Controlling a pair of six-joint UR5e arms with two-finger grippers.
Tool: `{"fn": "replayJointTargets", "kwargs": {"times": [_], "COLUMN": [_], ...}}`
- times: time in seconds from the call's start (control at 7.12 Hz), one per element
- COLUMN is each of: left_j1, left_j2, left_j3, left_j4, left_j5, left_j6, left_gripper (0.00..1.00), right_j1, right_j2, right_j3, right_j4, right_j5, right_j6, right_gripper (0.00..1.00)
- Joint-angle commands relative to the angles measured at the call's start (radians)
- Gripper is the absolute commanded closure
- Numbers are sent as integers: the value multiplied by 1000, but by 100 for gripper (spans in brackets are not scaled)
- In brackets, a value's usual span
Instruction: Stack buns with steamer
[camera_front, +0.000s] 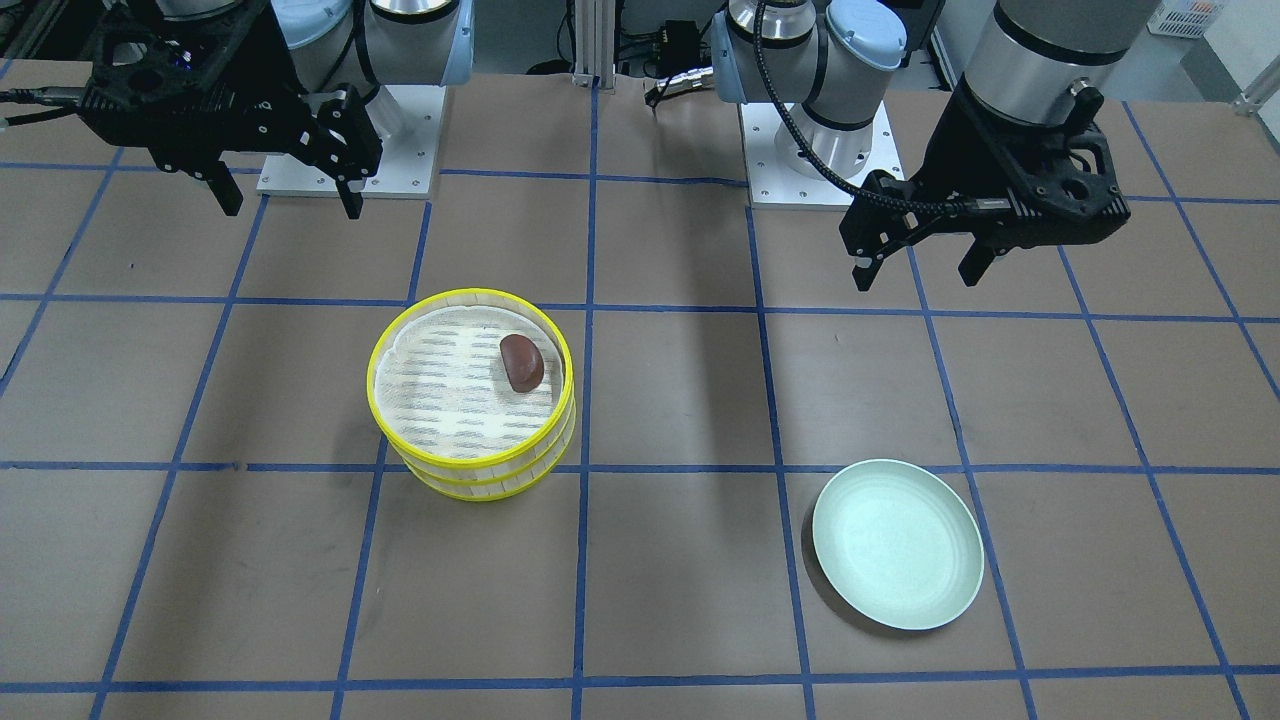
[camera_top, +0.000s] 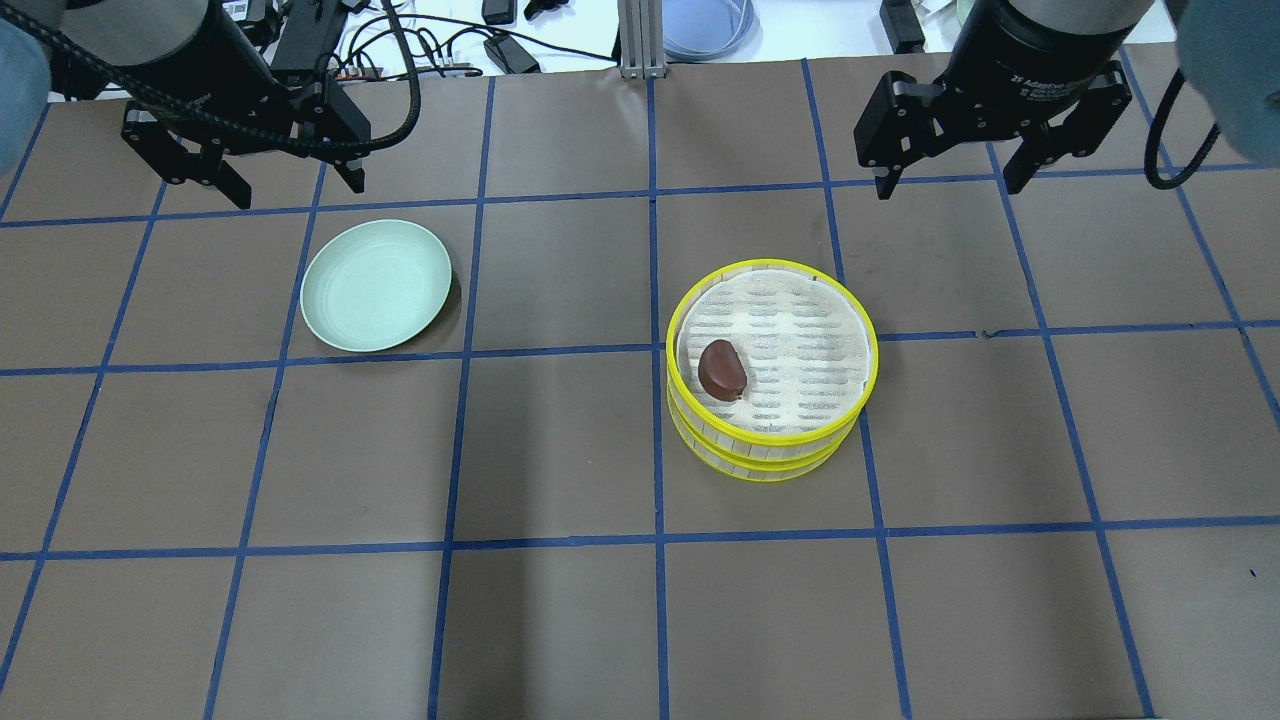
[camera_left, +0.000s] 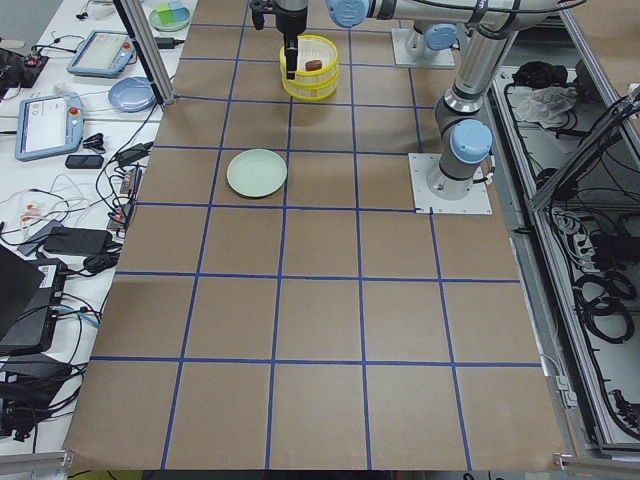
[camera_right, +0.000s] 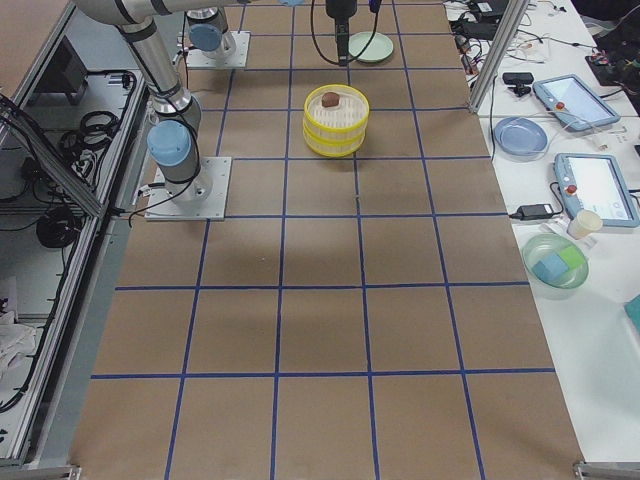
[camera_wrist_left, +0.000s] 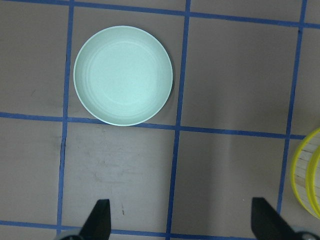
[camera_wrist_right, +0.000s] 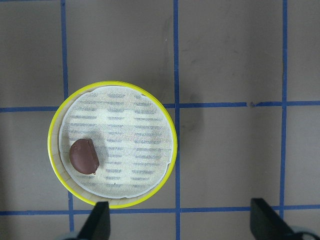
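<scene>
Two yellow-rimmed steamer trays (camera_top: 760, 460) are stacked on the brown table; the stack also shows in the front view (camera_front: 470, 475). A dark reddish-brown bun (camera_top: 723, 369) lies on the top tray's liner, near its rim (camera_front: 521, 362) (camera_wrist_right: 84, 156). The cream-white bun is hidden. My right gripper (camera_top: 948, 188) hangs open and empty above the table, behind the steamer (camera_front: 290, 208). My left gripper (camera_top: 295, 190) is open and empty, above and beside the pale green plate (camera_top: 376, 285), which holds nothing (camera_wrist_left: 123, 75).
Blue tape lines grid the table. The arms' white base plates (camera_front: 350, 140) (camera_front: 820, 160) sit at the robot's edge. A side bench with tablets, cables and bowls (camera_right: 560, 260) runs along the far edge.
</scene>
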Motion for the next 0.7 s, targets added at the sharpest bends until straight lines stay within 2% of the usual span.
{"fn": "replayJointTargets", "kwargs": {"times": [0.0,0.28,0.56], "left_j1": [0,-6,-9], "left_j2": [11,23,34], "left_j3": [-17,-66,-64], "left_j4": [18,-7,-4], "left_j5": [39,30,34], "left_j6": [1,-41,-44], "left_gripper": [0,0,0], "right_j1": [0,0,0], "right_j2": [0,0,0], "right_j3": [0,0,0], "right_j4": [0,0,0], "right_j5": [1,1,1], "right_j6": [3,4,6], "right_gripper": [0,0,0]}}
